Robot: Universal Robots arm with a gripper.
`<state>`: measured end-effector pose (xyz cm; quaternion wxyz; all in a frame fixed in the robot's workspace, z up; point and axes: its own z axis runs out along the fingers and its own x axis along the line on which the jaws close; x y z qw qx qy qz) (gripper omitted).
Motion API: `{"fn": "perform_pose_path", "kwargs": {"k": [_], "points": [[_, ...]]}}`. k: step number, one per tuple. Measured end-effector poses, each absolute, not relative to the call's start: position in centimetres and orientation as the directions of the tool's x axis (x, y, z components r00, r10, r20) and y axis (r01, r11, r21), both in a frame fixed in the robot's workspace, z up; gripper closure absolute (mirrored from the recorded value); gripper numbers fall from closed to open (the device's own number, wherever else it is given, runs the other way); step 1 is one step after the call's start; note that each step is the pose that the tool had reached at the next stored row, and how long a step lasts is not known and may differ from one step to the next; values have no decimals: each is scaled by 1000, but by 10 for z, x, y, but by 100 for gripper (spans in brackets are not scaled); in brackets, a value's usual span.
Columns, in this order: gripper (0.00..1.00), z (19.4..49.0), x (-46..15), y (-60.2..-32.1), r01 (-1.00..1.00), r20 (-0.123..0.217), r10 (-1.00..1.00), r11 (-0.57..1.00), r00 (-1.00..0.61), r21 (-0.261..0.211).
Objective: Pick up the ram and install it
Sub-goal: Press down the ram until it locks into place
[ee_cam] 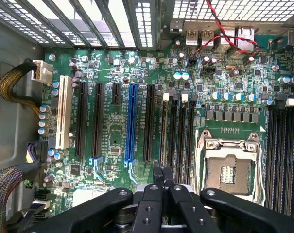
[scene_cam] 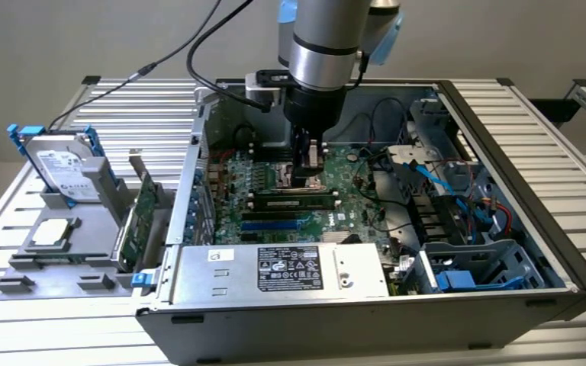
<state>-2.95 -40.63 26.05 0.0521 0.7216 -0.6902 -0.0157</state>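
- Green ram (scene_cam: 293,203) sits flat in a motherboard slot, just toward the power-supply side of the gripper (scene_cam: 313,162); it looks seated already, though latch state is too small to tell.
- Gripper (ee_cam: 162,175) has its black fingers pressed together, nothing pinched between them, tips low over the board beside the CPU socket (ee_cam: 229,167).
- Wrist view: fingertips line up with the memory slots (ee_cam: 178,136) directly ahead.
- Judgement: closed tips suit a push-down. To do it well, keep them centred on the stick's top edge, press straight and vertical, avoid side load on the slot clips.
- Red cable (ee_cam: 219,36) lies well beyond the tips, no snag risk here.
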Motion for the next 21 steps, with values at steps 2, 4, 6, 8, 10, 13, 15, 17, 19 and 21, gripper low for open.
{"fn": "perform_pose_path", "kwargs": {"k": [2, 4, 6, 8, 10, 13, 15, 17, 19, 21], "points": [[89, 260, -30, -406, -994, 49, -998, -42, 47, 97], [89, 257, -29, -406, -994, 49, -998, -42, 47, 97], [89, 253, -29, -406, -994, 49, -998, -42, 47, 97], [89, 249, -30, -406, -994, 48, -998, -42, 47, 96], [89, 246, -30, -406, -995, 46, -998, -42, 47, 95], [89, 242, -30, -406, -995, 39, -998, -43, 46, 94], [89, 240, -30, -406, -995, 32, -998, -43, 47, 93], [89, 239, -29, -406, -995, 28, -999, -44, 46, 91], [89, 239, -30, -406, -995, 28, -999, -43, 46, 89], [89, 238, -29, -406, -995, 28, -999, -42, 44, 87]]}}
